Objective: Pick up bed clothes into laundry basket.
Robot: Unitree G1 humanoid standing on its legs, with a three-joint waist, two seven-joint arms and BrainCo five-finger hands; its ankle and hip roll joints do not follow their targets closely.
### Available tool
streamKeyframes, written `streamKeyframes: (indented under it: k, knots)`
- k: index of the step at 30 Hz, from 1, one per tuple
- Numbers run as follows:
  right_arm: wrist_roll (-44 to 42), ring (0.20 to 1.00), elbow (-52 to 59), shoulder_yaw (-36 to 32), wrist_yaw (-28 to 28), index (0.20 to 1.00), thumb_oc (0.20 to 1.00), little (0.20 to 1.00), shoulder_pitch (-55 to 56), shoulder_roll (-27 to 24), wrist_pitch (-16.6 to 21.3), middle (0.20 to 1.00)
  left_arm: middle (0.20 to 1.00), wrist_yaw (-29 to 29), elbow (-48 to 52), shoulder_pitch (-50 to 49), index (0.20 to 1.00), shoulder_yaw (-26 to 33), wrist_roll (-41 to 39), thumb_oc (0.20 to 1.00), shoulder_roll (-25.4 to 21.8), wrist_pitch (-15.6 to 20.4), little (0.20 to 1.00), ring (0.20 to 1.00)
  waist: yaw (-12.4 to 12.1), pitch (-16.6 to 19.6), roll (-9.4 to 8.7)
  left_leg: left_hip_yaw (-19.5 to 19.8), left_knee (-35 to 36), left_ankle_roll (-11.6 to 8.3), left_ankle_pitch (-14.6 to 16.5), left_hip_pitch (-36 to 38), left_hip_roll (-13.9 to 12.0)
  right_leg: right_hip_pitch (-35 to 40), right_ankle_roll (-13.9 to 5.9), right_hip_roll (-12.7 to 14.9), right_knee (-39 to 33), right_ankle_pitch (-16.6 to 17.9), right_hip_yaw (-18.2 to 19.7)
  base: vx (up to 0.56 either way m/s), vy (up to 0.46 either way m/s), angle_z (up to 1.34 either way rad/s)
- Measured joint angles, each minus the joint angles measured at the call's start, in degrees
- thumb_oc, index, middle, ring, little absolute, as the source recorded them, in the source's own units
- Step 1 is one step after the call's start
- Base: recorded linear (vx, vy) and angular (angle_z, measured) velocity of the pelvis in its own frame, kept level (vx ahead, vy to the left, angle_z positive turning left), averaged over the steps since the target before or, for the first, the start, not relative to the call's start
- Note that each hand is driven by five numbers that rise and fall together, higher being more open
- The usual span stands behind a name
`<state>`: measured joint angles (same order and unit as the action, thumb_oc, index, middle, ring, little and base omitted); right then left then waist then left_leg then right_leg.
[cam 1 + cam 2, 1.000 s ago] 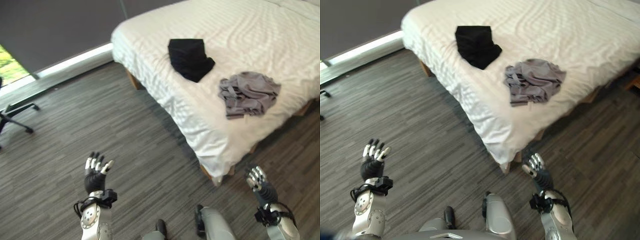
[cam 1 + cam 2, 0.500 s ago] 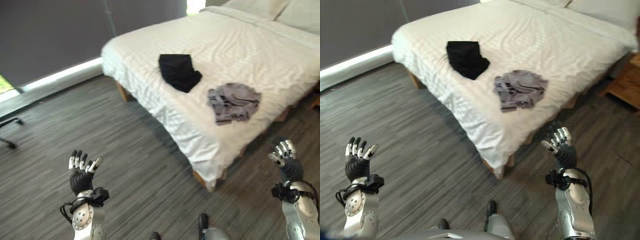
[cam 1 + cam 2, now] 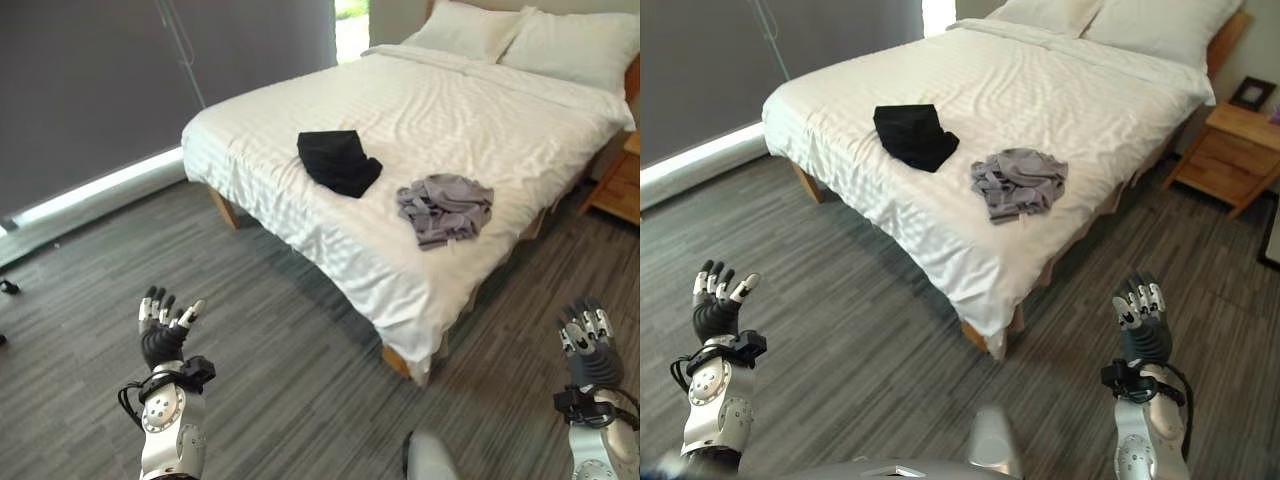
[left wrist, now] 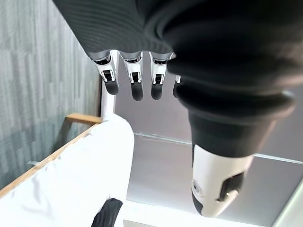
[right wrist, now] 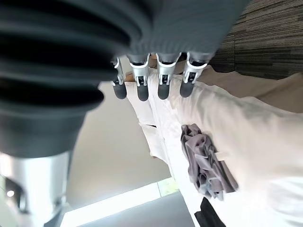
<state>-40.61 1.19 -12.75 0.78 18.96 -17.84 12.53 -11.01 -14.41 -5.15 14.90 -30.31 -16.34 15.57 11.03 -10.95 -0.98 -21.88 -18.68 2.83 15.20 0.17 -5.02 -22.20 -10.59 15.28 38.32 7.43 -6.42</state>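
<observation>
- Your left hand [image 3: 163, 332] is raised over the grey wood-look floor [image 3: 290, 330], well short of the bed; its fingers [image 4: 136, 80] are straight and spread, the thumb stands apart, and it holds nothing.
- Your right hand [image 3: 1139, 322] is likewise raised over the floor, off the bed's right side near its near corner; its fingers [image 5: 163, 78] are extended in a row and it holds nothing.
- The bed [image 3: 480, 130] carries white striped sheets and stands on a wooden frame, with two pillows [image 3: 520, 40] at its head.
- A black folded garment [image 3: 337, 161] lies flat on the bed near the foot edge.
- A grey crumpled garment [image 3: 445, 207] lies on the bed near the foot edge, close to the black one but not touching it.
- Both garments lie well apart from your two hands.
- A wooden nightstand [image 3: 1232, 150] stands beside the bed's head, on its right side.
</observation>
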Motion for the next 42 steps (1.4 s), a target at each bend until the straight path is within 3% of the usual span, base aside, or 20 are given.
streamKeyframes:
  k: [5,7,9,10,11,12,14,16,18,20,21,22,23,24,25,28,31,34,38,42]
  knots:
    - [-4.4,1.0,6.9,-0.5,1.7,1.0,1.0,1.0,1.6,0.9,-0.8,1.0,1.0,1.0,0.3,9.4,1.0,-2.8,-3.2,1.0,-3.2,0.0,1.0,1.0,3.1,-2.5,-4.16,-3.7,7.6,0.06,-0.9,2.3,5.8,1.8,-3.32,0.6,-35.4,-4.1,-11.3,0.64,-0.123,0.16]
    - [-4.4,1.0,7.6,-1.2,1.8,1.0,1.0,1.0,1.3,0.0,-0.7,1.0,1.0,1.5,0.4,11.0,1.0,-5.1,-3.2,1.0,-2.5,0.0,1.0,1.0,3.2,-2.2,-3.52,-3.2,8.8,-3.03,-0.5,1.6,5.7,2.6,-2.59,1.5,-33.1,-4.0,-22.1,0.52,-0.313,0.37]
    - [-4.3,1.0,7.2,-2.2,2.4,1.0,1.0,1.0,1.1,-3.8,-1.6,1.0,1.0,2.0,0.4,8.8,1.0,-6.6,-3.3,1.0,-1.4,-0.1,1.0,1.0,4.0,-2.7,0.98,-2.1,9.7,-9.32,-0.3,4.5,1.5,7.9,4.93,-5.2,-22.1,-6.9,-21.2,0.45,-0.414,0.34]
    - [-4.3,1.0,4.7,-2.3,2.3,1.0,1.0,1.0,-0.2,-4.5,-1.7,1.0,1.0,2.7,1.2,5.6,1.0,-5.7,-3.4,1.0,-2.4,0.3,1.0,1.0,3.6,-1.3,-0.97,-1.0,-11.5,-12.42,-5.0,-3.0,-1.5,16.1,11.33,-11.4,-20.2,-13.3,-20.4,0.44,-0.515,0.17]
    - [-4.4,1.0,3.5,-2.9,2.2,1.0,1.0,1.0,-0.5,-5.5,-1.7,1.0,1.0,2.8,1.8,5.3,1.0,-4.5,-4.5,1.0,-3.0,0.5,1.0,1.0,2.8,0.5,-4.63,-0.4,-24.6,-15.54,-10.4,-9.4,-2.4,20.1,16.47,-12.2,-24.5,-16.8,-19.6,0.3,-0.394,-0.33]
    - [-4.4,1.0,2.2,-5.0,2.3,1.0,1.0,1.0,-3.0,-8.6,-1.4,1.0,1.0,2.7,1.6,5.5,1.0,-2.9,-5.8,1.0,-1.5,0.8,1.0,1.0,-0.2,1.0,-4.15,-0.3,-38.3,-14.83,-11.3,-16.1,-6.9,22.6,17.07,-13.3,-30.2,-17.5,-19.5,0.28,-0.283,-0.76]
    - [-4.4,1.0,-1.6,-7.0,1.5,1.0,1.0,1.0,-6.0,-11.7,-0.7,1.0,1.0,3.7,2.4,4.7,1.0,-3.9,-7.2,1.0,-2.1,0.3,1.0,1.0,-3.4,-0.4,-3.99,7.1,-47.3,-13.45,-12.1,-22.2,-9.0,24.5,16.34,-13.1,-31.8,-16.7,-16.0,0.25,-0.123,-0.77]
    - [-4.4,1.0,-7.4,-7.0,-0.3,1.0,1.0,1.0,-8.9,-12.2,-1.0,1.0,1.0,3.8,2.3,4.5,1.0,-3.7,-7.6,1.0,-2.0,0.2,1.0,1.0,-3.7,-1.0,-6.15,8.6,-38.9,-11.2,-13.4,-20.3,-6.8,30.4,14.93,-11.0,-34.5,-16.0,-14.8,0.43,0.041,-0.12]
    - [-4.1,1.0,-8.7,-6.5,-0.9,1.0,1.0,1.0,-10.7,-14.0,-1.0,1.0,1.0,4.6,1.6,4.6,1.0,-4.0,-8.3,1.0,-2.1,0.2,1.0,1.0,-4.1,-1.7,-5.08,3.9,-14.4,-5.92,-17.3,-19.0,-13.2,30.4,12.84,-11.4,-25.9,-17.2,-12.5,0.43,0.228,-0.13]
    - [-0.2,1.0,-9.0,-4.0,-0.5,1.0,1.0,1.0,-10.7,-21.2,-1.5,1.0,1.0,4.7,0.3,2.7,1.0,-6.1,-9.4,1.0,-3.2,0.1,1.0,1.0,-5.6,-0.8,-4.32,10.8,12.0,-4.89,-18.4,-12.8,-7.0,30.8,9.5,-10.1,-24.6,-18.2,-6.9,0.23,0.132,-0.63]
    - [0.6,1.0,-8.9,-4.3,-0.4,1.0,1.0,1.0,-11.0,-23.4,-1.4,1.0,1.0,4.7,0.2,2.4,1.0,-6.5,-9.5,1.0,-3.2,0.1,1.0,1.0,-6.2,-0.5,-3.46,12.4,14.0,-2.64,-20.0,-11.9,-3.7,31.9,6.86,-9.6,-24.5,-19.4,-6.0,0.51,0.215,-1.07]
    - [2.6,1.0,-11.5,-2.7,-0.3,1.0,1.0,1.0,-13.2,-29.5,-2.0,1.0,1.0,4.8,0.2,0.9,1.0,-8.4,-9.9,1.0,-1.6,0.2,1.0,1.0,-6.5,0.9,1.17,20.0,24.3,3.2,-23.3,-6.5,1.2,32.4,4.33,-10.6,-21.9,-20.4,-3.8,0.36,0.148,-1.18]
    - [4.5,1.0,-13.4,-0.9,0.3,1.0,1.0,1.0,-15.0,-33.6,-2.3,1.0,1.0,5.3,0.5,0.3,1.0,-9.1,-10.1,1.0,-0.5,0.2,1.0,1.0,-7.0,1.1,5.66,18.9,24.2,12.18,-28.8,-4.0,-1.1,30.1,3.02,-12.9,-16.5,-23.6,-2.9,0.38,0.132,-1.1]
    - [6.7,1.0,-15.3,0.2,1.1,1.0,1.0,1.0,-15.8,-33.9,-2.2,1.0,1.0,6.0,0.6,0.6,1.0,-9.4,-10.1,1.0,-1.8,0.1,1.0,1.0,-6.3,2.2,3.8,16.3,24.1,3.43,-26.8,-3.4,-0.7,28.6,3.46,-10.6,-17.6,-26.1,-1.6,0.16,0.09,-0.79]
    - [8.0,1.0,-15.7,0.2,1.1,1.0,1.0,1.0,-15.5,-34.6,-2.6,1.0,1.0,6.8,1.6,1.7,1.0,-9.1,-10.1,1.0,-2.5,0.3,1.0,1.0,-6.7,1.8,1.97,15.2,24.1,0.94,-26.9,-4.3,0.1,24.7,4.6,-9.5,-18.4,-26.3,0.5,0.26,0.158,-0.31]
    - [18.5,1.0,-22.4,4.7,1.5,1.0,1.0,1.0,-18.7,-38.4,-4.9,1.0,1.0,9.1,0.0,4.8,1.0,-11.9,-10.2,1.0,-3.4,-0.3,1.0,1.0,-4.9,1.1,0.83,13.5,24.1,0.69,-27.2,-5.9,-0.3,26.6,4.1,-10.1,-31.2,-18.8,-0.6,0.24,0.183,-0.14]
    - [29.7,1.0,-30.2,12.9,2.0,1.0,1.0,1.0,-26.7,-46.9,-7.3,1.0,1.0,10.7,1.0,5.1,1.0,-16.0,-10.2,1.0,-3.9,-1.1,1.0,1.0,-5.0,1.4,1.63,11.4,24.1,-3.43,-24.1,-3.4,0.4,29.4,3.4,-8.9,-34.3,-18.1,0.6,0.1,0.121,-0.28]
    - [43.9,1.0,-37.6,22.7,0.3,1.0,1.0,1.0,-41.3,-49.9,-8.9,1.0,1.0,11.4,3.0,5.9,1.0,-16.9,-10.2,1.0,-4.2,-1.1,1.0,1.0,-4.8,1.5,2.49,11.3,24.1,-3.79,-24.3,-5.3,1.9,28.3,2.15,-7.9,-36.3,-16.9,0.7,0.03,0.115,-0.04]
    - [58.3,1.0,-58.6,47.0,-1.6,1.0,1.0,1.0,-67.0,-52.2,-8.7,1.0,1.0,11.4,2.2,8.2,1.0,-19.2,-10.1,1.0,-4.5,-0.9,1.0,1.0,-8.1,1.4,6.07,11.6,24.1,-3.72,-24.4,-10.5,2.4,23.4,1.41,-7.0,-36.2,-16.0,-0.1,0.02,0.078,0.06]
    - [65.0,1.0,-67.1,51.3,-3.3,1.0,1.0,1.0,-75.5,-51.4,-9.2,1.0,1.0,11.1,2.0,4.6,1.0,-17.5,-10.2,1.0,-7.4,-0.6,1.0,1.0,-11.5,0.6,5.57,11.7,24.1,-2.77,-25.5,-12.2,3.7,22.1,0.41,-6.1,-36.3,-16.1,-0.2,-0.01,0.04,0.1]
